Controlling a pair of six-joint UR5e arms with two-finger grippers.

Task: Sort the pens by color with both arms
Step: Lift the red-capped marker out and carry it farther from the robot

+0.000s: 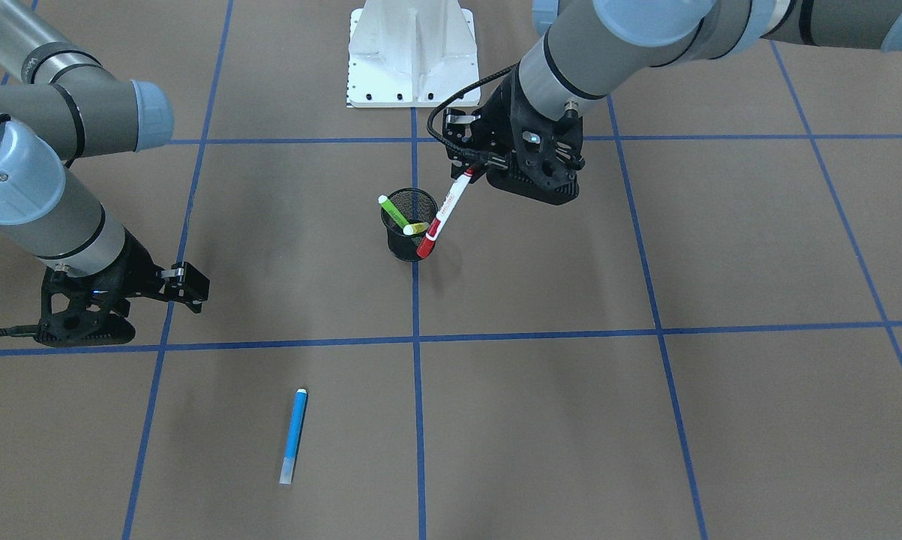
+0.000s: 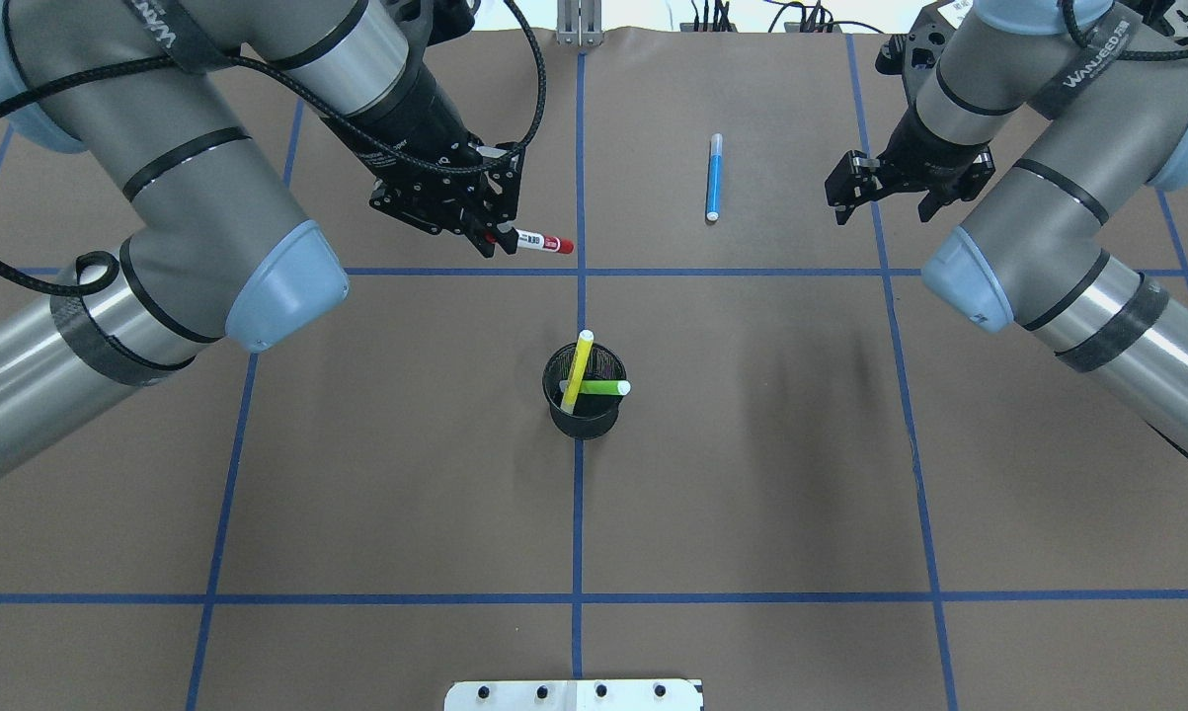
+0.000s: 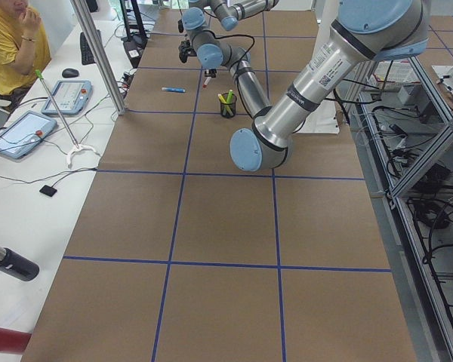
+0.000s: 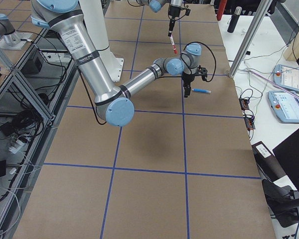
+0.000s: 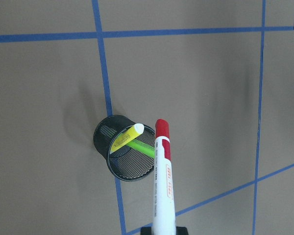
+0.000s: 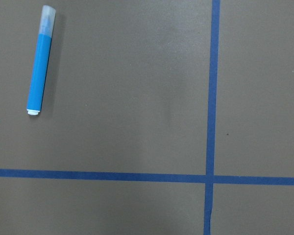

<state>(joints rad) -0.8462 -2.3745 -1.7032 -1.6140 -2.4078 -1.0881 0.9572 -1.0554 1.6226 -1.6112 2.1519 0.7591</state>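
Red-capped pen point(image 2: 544, 242): pinched between the left gripper's point(image 2: 495, 240) jaws, held aloft near the mesh cup point(image 2: 584, 423).
Blue pen point(image 2: 715, 178): laid on the table point(image 2: 752, 444).
Right gripper point(image 2: 880, 205): jaws spread, nothing held.
Green pen point(image 2: 605, 388), yellow pen point(image 2: 580, 367): kept in the cup, judged unsorted.

Brown paper surface point(image 2: 752, 474), blue tape grid point(image 2: 578, 513). Black mesh cup point(image 2: 584, 423). Slim green pen point(image 2: 608, 387), slim yellow pen point(image 2: 579, 365), white-barrelled red-capped marker pen point(image 2: 539, 241). Blue marker pen point(image 2: 714, 178), pale ends.
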